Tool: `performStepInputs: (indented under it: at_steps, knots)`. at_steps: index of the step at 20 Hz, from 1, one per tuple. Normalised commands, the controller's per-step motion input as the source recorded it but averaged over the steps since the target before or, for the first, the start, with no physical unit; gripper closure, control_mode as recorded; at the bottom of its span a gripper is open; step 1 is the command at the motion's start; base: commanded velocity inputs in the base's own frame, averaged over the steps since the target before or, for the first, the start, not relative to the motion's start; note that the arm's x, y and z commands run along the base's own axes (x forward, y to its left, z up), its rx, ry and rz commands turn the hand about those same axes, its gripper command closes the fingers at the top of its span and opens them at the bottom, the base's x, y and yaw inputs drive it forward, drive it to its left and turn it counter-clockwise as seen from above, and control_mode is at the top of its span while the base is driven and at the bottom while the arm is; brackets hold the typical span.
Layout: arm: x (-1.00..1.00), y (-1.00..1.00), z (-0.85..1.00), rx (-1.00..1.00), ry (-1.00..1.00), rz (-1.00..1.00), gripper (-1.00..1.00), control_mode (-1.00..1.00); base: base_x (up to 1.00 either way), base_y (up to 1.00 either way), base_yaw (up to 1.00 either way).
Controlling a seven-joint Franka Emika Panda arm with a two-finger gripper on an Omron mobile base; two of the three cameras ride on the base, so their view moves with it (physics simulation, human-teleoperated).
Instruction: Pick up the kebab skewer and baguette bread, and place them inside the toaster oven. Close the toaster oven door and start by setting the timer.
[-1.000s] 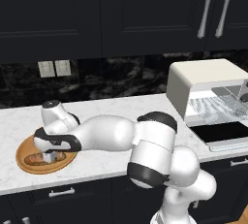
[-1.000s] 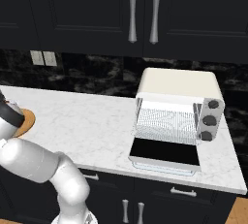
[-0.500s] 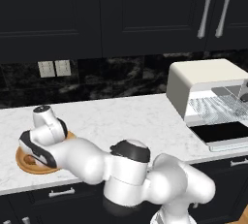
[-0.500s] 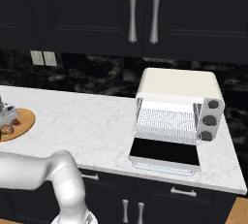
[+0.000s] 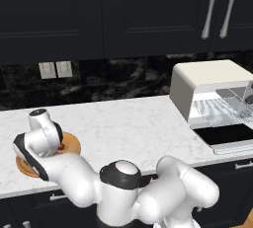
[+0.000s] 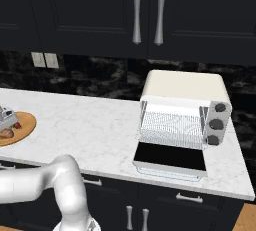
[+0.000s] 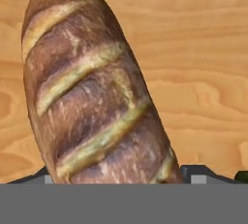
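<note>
One baguette bread, scored with pale diagonal slashes, lies on the wooden plate, its near end reaching down between the two dark finger tips low in the hand view; one tip sits on either side of the loaf, spread apart, and whether they touch the crust cannot be told. From the right base view the gripper hangs over the left part of the same plate, with one brown end of the bread beside it and one small dark red piece of the kebab skewer just next to that. In the left base view the arm's wrist covers most of the plate, a red speck of skewer at its edge. One toaster oven, cream-white, stands well apart to the right on the marble counter, its one toaster oven door folded down flat, one wire rack inside, three knobs down its right side. Above, two cabinet handles; on the backsplash, two outlets.
</note>
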Motion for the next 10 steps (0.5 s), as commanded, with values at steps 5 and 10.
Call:
performStepInputs:
  at_steps: [5, 10]
  knots:
    - [-0.32, -0.2, 0.44, 0.04, 0.0, 0.0, 1.0, -1.0, 0.0, 0.0, 0.0]
    - [-0.79, -0.8, 0.8, 0.08, -0.02, 0.0, 1.0, -1.0, 0.0, 0.0, 0.0]
